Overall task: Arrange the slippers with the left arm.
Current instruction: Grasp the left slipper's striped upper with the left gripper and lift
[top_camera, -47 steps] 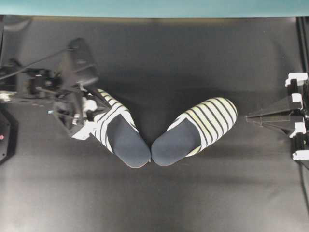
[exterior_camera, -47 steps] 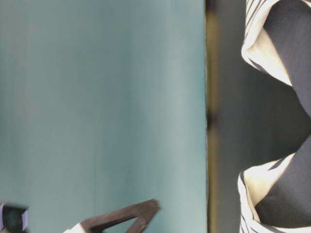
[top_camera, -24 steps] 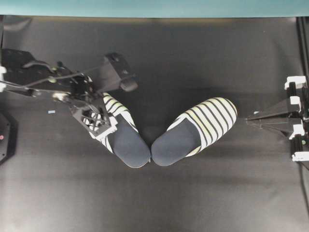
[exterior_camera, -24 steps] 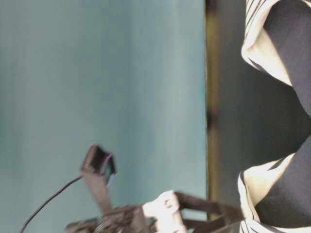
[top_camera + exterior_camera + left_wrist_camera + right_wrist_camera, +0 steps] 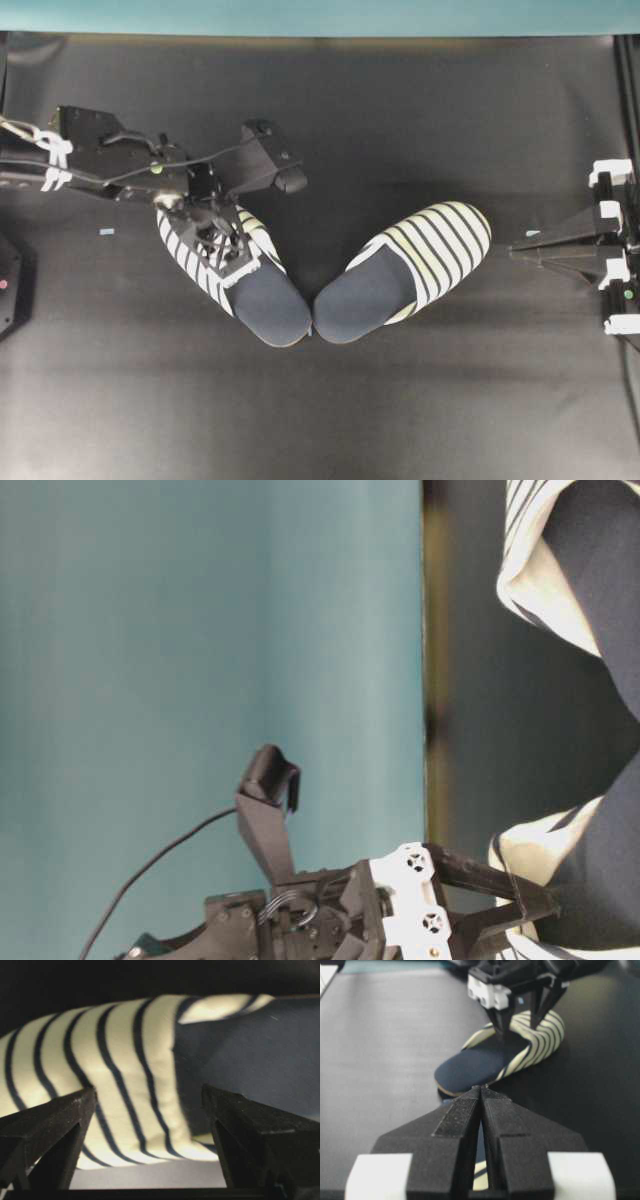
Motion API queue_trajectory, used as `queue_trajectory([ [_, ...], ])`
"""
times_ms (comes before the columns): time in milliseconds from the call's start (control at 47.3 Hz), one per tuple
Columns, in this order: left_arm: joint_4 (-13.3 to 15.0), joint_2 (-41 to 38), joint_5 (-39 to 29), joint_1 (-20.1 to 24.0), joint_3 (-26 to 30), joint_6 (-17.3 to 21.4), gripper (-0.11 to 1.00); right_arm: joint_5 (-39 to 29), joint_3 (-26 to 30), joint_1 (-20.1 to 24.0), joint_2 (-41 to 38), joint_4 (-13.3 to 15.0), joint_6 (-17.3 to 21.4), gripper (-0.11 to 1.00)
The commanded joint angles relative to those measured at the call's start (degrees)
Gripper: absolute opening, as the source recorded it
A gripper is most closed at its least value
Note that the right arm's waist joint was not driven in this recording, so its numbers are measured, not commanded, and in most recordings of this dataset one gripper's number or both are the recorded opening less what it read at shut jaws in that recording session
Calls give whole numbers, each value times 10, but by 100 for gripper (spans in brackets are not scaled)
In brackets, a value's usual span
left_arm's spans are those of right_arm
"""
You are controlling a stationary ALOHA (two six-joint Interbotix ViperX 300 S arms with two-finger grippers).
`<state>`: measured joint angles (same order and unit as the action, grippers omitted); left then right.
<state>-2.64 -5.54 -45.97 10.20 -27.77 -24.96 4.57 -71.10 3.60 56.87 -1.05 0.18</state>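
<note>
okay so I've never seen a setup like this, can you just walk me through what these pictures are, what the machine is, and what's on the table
It is a two-armed robot at a black table. One picture looks straight down, one sits at table level and shows the scene turned sideways, and two come from cameras on the wrists. Two striped slippers lie heel to heel in a V. The left gripper, jaws open, hangs over the left slipper, holding nothing. The right gripper is shut and empty, parked at the table's edge near the right slipper.
</note>
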Motion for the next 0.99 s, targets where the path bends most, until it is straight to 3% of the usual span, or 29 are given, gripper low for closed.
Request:
queue_trajectory([
  [0, -3, 3, 0, 6, 8, 2, 83, 7, 4, 0, -3, -1, 4, 0],
  [148, -3, 4, 3, 6, 18, 4, 70, 9, 2, 0, -3, -1, 4, 0],
  [232, -4, 7, 4, 4, 25, 11, 51, 15, 0, -1, -3, -1, 4, 0],
  [359, -4, 24, 8, 5, 41, 53, 16, 23, 0, 0, -3, -1, 4, 0],
  [444, -4, 42, 2, 8, 59, 88, 1, 24, -1, -1, -3, -1, 3, 0],
  [613, -4, 69, -4, 9, 102, 171, 1, 24, -3, 0, -3, -1, 4, 0],
  [697, -4, 69, -1, 9, 109, 195, 1, 24, -4, 0, -3, -1, 4, 0],
  [972, -4, 40, 36, 8, 91, 203, 1, 24, -4, -1, -3, -1, 4, 0],
])
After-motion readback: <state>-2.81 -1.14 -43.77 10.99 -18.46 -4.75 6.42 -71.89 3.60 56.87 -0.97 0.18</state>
